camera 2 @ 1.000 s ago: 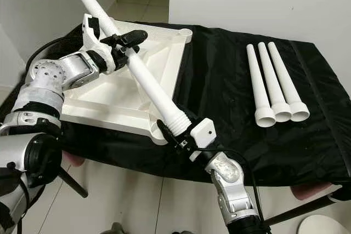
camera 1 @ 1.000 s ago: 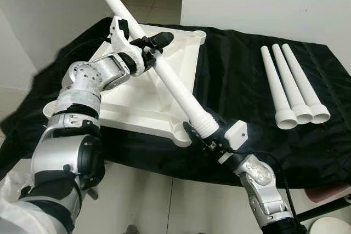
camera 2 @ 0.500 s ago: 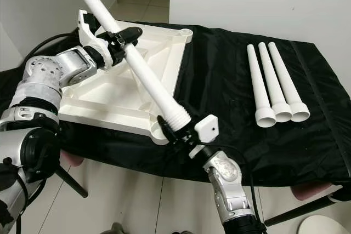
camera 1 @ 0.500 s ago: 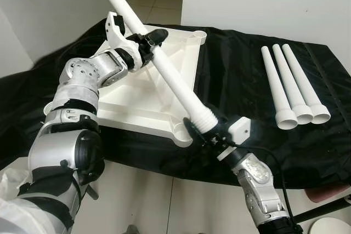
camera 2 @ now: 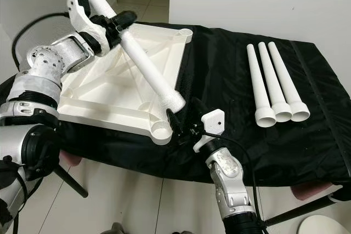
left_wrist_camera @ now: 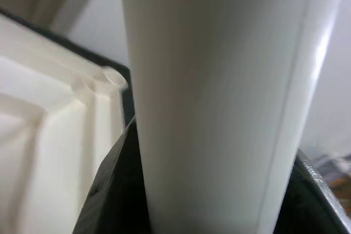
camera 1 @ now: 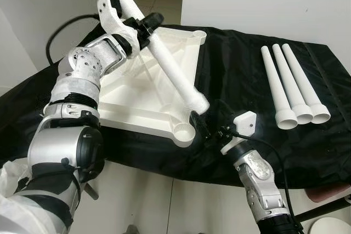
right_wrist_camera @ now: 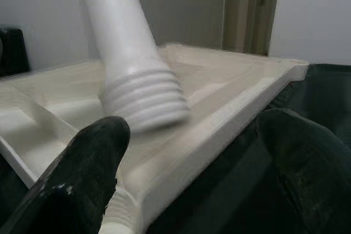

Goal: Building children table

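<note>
The left hand [camera 1: 143,27] grips a white table leg [camera 1: 164,61] near its upper part, holding it tilted over the upturned white tabletop [camera 1: 140,89] that lies on the black-draped surface [camera 1: 236,75]. The leg's threaded end [right_wrist_camera: 143,100] hangs just above the tabletop's near corner socket [camera 1: 184,133]. The right hand [camera 1: 211,127], fingers [right_wrist_camera: 82,173] spread open and holding nothing, sits just beside that end. Three more legs [camera 1: 293,89] lie side by side on the cloth, close together.
</note>
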`<state>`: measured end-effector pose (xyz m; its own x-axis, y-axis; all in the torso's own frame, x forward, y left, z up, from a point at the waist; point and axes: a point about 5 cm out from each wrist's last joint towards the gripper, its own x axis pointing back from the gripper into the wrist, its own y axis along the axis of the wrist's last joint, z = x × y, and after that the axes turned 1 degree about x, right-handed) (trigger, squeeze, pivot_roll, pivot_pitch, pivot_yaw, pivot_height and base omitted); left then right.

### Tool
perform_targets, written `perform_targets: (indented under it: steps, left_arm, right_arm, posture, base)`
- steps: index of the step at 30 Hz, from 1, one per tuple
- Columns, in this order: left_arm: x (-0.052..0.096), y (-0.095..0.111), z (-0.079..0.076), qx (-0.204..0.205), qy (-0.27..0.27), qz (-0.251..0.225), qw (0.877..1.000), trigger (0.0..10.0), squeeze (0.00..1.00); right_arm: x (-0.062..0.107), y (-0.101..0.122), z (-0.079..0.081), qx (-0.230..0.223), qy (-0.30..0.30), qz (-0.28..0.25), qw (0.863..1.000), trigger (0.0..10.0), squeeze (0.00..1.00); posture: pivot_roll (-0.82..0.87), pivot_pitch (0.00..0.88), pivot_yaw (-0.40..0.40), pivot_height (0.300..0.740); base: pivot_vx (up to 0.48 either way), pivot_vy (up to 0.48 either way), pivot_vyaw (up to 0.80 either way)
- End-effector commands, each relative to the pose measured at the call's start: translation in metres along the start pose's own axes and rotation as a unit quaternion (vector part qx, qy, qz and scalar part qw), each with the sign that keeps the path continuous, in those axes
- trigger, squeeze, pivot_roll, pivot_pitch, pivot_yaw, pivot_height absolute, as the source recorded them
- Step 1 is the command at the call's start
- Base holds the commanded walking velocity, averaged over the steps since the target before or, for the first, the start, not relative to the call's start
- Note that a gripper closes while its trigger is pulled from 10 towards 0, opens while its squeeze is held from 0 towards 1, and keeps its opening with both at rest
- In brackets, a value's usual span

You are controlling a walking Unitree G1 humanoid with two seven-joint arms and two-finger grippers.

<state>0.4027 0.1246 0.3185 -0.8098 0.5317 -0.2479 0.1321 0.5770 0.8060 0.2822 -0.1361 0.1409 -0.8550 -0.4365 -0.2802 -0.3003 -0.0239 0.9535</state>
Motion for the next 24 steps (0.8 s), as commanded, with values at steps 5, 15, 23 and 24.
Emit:
perform_targets:
  steps: [5, 15, 23, 24]
  left_arm:
    - [-0.005, 0.018, -0.027, -0.105, -0.061, -0.045, 0.992, 10.0, 0.00]
    - [-0.014, -0.004, -0.062, -0.200, -0.100, -0.044, 0.974, 10.0, 0.00]
    - [-0.024, -0.033, -0.098, -0.236, -0.146, -0.037, 0.960, 10.0, 0.00]
    - [-0.024, -0.033, -0.098, -0.236, -0.146, -0.037, 0.960, 10.0, 0.00]
  right_arm:
    - [0.000, -0.002, -0.008, 0.053, -0.016, 0.033, 0.998, 10.0, 0.00]
    - [-0.020, 0.022, 0.009, 0.101, 0.061, 0.005, 0.993, 10.0, 0.00]
    - [-0.054, 0.039, -0.001, 0.122, 0.014, 0.029, 0.992, 10.0, 0.00]
    - [-0.054, 0.039, -0.001, 0.122, 0.014, 0.029, 0.992, 10.0, 0.00]
  posture:
    - [-0.03, 0.015, -0.012, 0.740]
    - [-0.02, 0.018, -0.019, 0.740]
    - [-0.02, 0.018, -0.022, 0.740]
    - [-0.02, 0.018, -0.022, 0.740]
  base:
    - [0.000, 0.000, 0.00]
    - [0.000, 0.000, 0.00]
    - [0.000, 0.000, 0.00]
    - [0.000, 0.000, 0.00]
